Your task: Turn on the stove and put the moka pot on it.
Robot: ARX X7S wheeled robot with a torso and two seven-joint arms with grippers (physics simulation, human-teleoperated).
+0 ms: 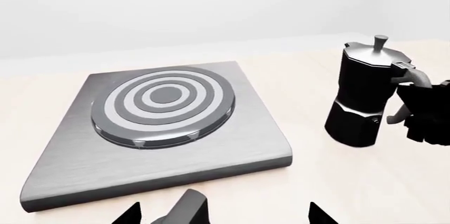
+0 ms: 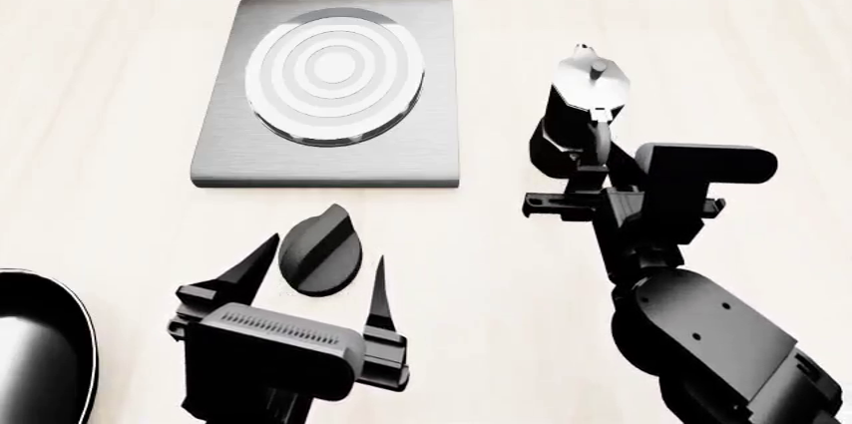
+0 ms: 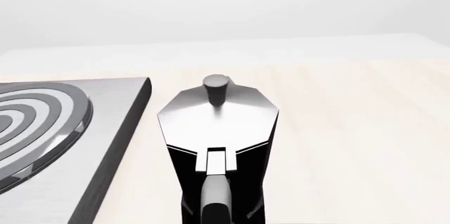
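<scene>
Looking across the tabletop (image 2: pixel 107 145), my left gripper (image 2: pixel 319 274) has its jaws released around the knob (image 2: pixel 319 252), stove (image 2: pixel 213 160) at 12 o'clock from it. Moka pot (image 2: pixel 576 115) stands just right of the stove, right gripper (image 2: pixel 586 177) at its handle; can't tell its jaws.

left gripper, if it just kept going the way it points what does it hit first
Probably the stove's knob: the left gripper has its open jaws either side of it, aimed toward the stove beyond. Height over the knob is unclear, so it might pass above.
</scene>
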